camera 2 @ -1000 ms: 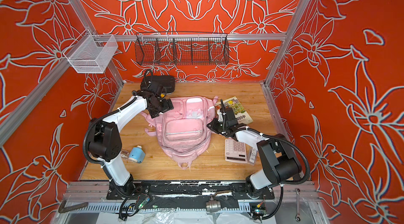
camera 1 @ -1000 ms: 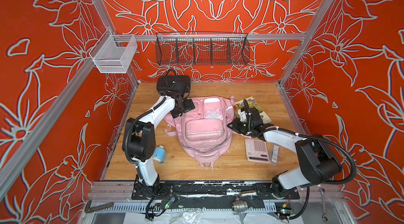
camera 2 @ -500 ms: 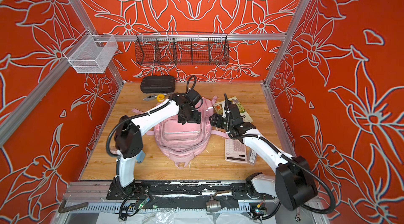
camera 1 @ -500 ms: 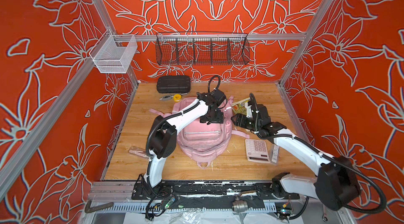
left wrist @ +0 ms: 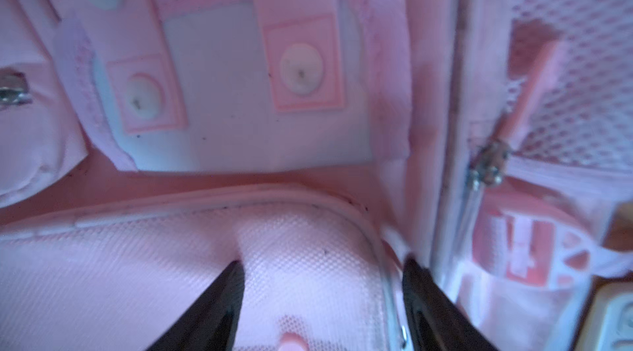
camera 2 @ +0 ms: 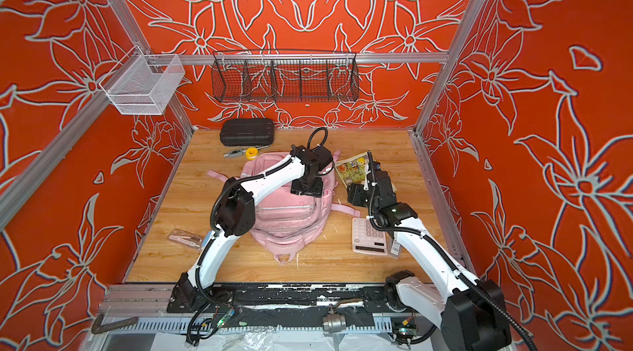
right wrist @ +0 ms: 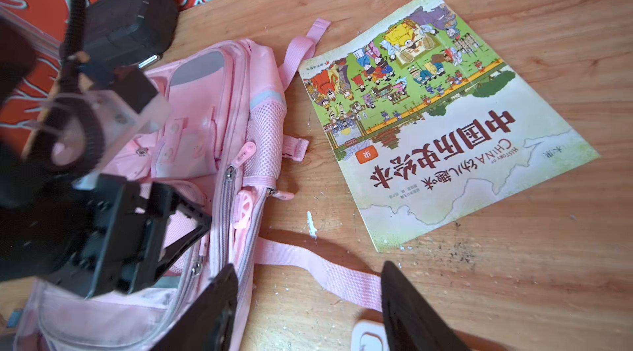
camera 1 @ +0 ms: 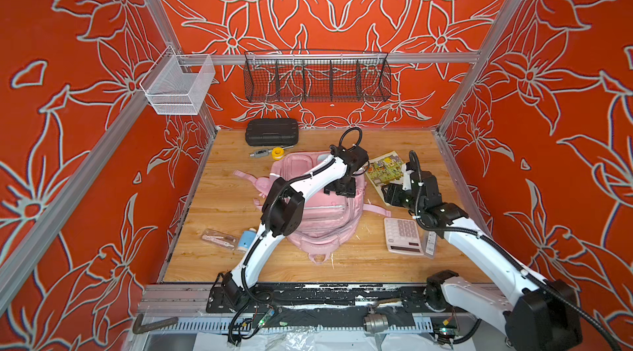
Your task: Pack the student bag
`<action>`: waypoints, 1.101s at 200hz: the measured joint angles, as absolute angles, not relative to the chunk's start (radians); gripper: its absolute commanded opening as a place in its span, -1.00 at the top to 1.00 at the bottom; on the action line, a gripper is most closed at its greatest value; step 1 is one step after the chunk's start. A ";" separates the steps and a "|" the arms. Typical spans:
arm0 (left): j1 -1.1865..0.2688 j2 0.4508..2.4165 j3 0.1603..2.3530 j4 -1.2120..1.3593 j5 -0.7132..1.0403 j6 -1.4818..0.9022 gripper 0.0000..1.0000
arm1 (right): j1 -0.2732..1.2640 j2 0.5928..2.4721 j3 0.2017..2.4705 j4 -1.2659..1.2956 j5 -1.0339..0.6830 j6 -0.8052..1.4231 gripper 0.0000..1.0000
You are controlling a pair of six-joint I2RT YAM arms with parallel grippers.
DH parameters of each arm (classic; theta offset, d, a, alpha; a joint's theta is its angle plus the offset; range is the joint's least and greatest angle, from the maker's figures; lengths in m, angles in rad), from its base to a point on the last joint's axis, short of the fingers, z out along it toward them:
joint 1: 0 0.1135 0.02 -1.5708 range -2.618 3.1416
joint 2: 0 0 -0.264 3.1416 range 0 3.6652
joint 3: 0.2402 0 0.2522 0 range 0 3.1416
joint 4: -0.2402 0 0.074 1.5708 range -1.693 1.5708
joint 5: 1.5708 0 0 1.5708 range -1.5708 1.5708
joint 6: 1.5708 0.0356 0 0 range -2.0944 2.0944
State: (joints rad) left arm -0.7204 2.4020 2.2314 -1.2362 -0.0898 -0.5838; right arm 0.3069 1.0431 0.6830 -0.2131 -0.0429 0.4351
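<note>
The student bag (camera 1: 325,219) (camera 2: 287,222) lies flat in the middle of the wooden floor, pale pink, front up. My left gripper (camera 1: 339,190) (camera 2: 306,190) is down on its upper right part. In the left wrist view the gripper (left wrist: 322,274) is open, and its black fingers (left wrist: 219,301) press on a pink front panel beside a zipper (left wrist: 486,164). My right gripper (camera 1: 390,195) (camera 2: 354,195) (right wrist: 308,284) hangs open and empty just right of the bag, above a loose pink strap (right wrist: 318,270).
A picture book (camera 1: 385,169) (right wrist: 445,119) lies right of the bag, a pink calculator (camera 1: 402,236) in front of it. A black case (camera 1: 271,131), yellow tape roll (camera 1: 277,152), blue item (camera 1: 246,239) and clear packet (camera 1: 219,239) lie at left. Wire baskets (camera 1: 317,76) hang on the walls.
My left arm swung from the bag's back-left corner across to its right upper part, its jaws narrowing. My right gripper opened and drew slightly away from the bag's right edge.
</note>
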 measured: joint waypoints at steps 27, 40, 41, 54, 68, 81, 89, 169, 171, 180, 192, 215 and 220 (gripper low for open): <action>-0.720 2.467 2.305 -1.283 -0.095 -0.585 -0.07 | 0.307 1.044 0.682 -0.190 -0.062 0.389 -0.21; -0.722 2.469 2.311 -1.286 -0.096 -0.588 0.48 | 0.307 1.046 0.675 -0.167 -0.086 0.362 -0.18; -0.722 2.469 2.311 -1.287 -0.097 -0.585 0.52 | 0.307 1.046 0.675 -0.166 -0.088 0.360 -0.18; -0.728 2.468 2.310 -1.283 -0.099 -0.582 0.90 | 0.307 1.052 0.664 -0.142 -0.108 0.331 -0.12; -0.731 2.460 2.307 -1.288 -0.118 -0.571 1.00 | 0.307 1.065 0.641 -0.097 -0.141 0.296 -0.07; -0.731 2.442 2.298 -1.292 -0.129 -0.564 1.00 | 0.307 1.072 0.605 -0.048 -0.171 0.264 -0.03; -0.728 2.424 2.283 -1.292 -0.133 -0.556 1.00 | 0.307 1.072 0.579 -0.018 -0.188 0.242 -0.01; -0.658 2.038 2.160 -1.289 -0.107 -0.390 1.00 | 0.307 1.110 0.508 0.233 -0.404 -0.036 0.06; -0.657 2.032 2.159 -1.288 -0.106 -0.387 1.00 | 0.307 1.113 0.508 0.236 -0.408 -0.040 0.06; -0.646 1.998 2.144 -1.284 -0.092 -0.373 1.00 | 0.307 1.131 0.508 0.253 -0.430 -0.059 0.07; -0.633 1.966 2.124 -1.272 -0.068 -0.356 1.00 | 0.307 1.150 0.508 0.273 -0.459 -0.076 0.08; -0.616 1.950 2.103 -1.258 -0.027 -0.332 1.00 | 0.307 1.184 0.508 0.330 -0.535 -0.093 0.09; -0.615 1.950 2.098 -1.253 -0.021 -0.329 1.00 | 0.307 1.191 0.508 0.344 -0.553 -0.095 0.10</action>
State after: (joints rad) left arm -0.6151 1.9495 2.0983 -1.2533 -0.0208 -0.3290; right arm 0.3069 1.1912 0.5083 0.3435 -0.5529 -0.0948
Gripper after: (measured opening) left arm 0.060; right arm 0.455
